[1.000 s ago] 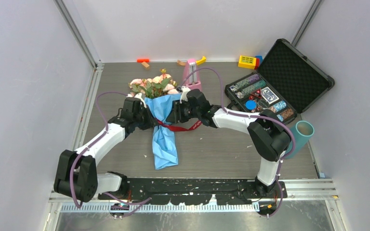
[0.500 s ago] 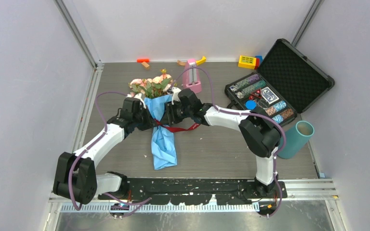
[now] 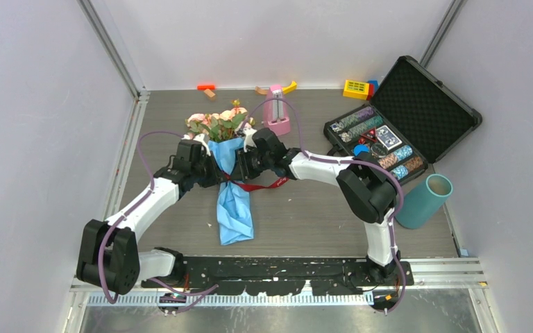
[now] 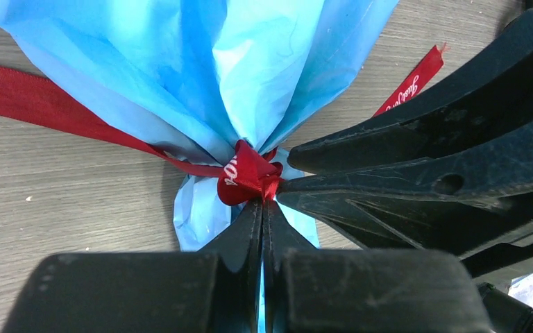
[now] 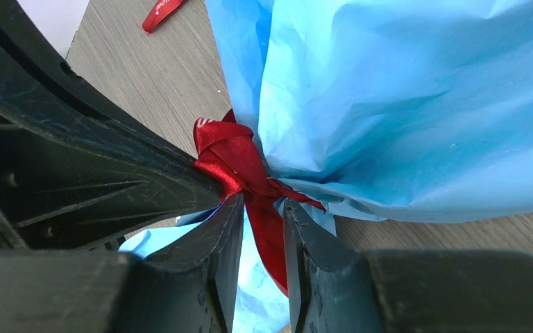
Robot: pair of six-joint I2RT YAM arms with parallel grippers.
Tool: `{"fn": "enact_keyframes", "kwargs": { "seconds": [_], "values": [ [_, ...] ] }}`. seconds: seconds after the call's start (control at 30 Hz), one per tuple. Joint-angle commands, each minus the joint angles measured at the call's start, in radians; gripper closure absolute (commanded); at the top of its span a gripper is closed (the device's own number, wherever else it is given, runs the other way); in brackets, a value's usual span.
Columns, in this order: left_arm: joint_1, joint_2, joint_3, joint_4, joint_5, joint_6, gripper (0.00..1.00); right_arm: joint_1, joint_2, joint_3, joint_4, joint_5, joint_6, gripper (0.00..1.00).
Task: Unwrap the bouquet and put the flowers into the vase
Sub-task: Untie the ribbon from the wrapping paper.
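barely begun: the bouquet of pink and peach roses in a blue paper cone [image 3: 230, 149] lies on the grey table [image 3: 305, 222], its dark red ribbon knot [image 4: 246, 177] not yet undone. the left gripper [image 4: 262, 207] is pressed shut at the knot, and the right gripper [image 5: 264, 206] stands narrow around a ribbon tail [image 5: 269, 236]. the teal cylindrical vase [image 3: 423, 201] is well apart at the right, without flowers.

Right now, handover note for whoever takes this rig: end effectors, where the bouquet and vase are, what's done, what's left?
Left end effector: shut, tips against the ribbon knot; can't tell if it pinches ribbon.
Right end effector: narrowly open, straddling a ribbon tail just below the knot.
Bouquet: lying between the two end effectors, blue paper tied, flowers at the far end.
Vase: right side, near the poker chip case, no flowers in it.
Done: nothing unwrapped yet.
Left: undo ribbon, strip paper, put flowers in vase.
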Motion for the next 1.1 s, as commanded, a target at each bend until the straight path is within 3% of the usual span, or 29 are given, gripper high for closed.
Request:
{"fn": "enact_keyframes", "kwargs": {
  "seconds": [0.0,0.6,0.67,0.9,1.07],
  "values": [
    [0.005,-0.01,0.05,0.011,0.015,0.01,1.0,0.007,0.02,0.049,0.007,-0.028,-0.011,0.67],
    [0.006,-0.01,0.055,0.009,0.023,0.007,1.0,0.026,0.042,0.074,0.021,-0.03,-0.007,0.63],
    [0.007,-0.01,0.053,0.01,0.027,0.004,1.0,0.027,0.046,0.076,0.026,-0.024,-0.006,0.66],
    [0.008,-0.017,0.05,0.003,0.019,0.005,1.0,0.027,0.02,0.042,0.058,0.024,0.005,0.96],
    [0.039,-0.03,0.047,-0.022,0.007,0.0,1.0,0.028,-0.029,-0.02,0.109,0.08,0.034,1.0]
  ]
}}
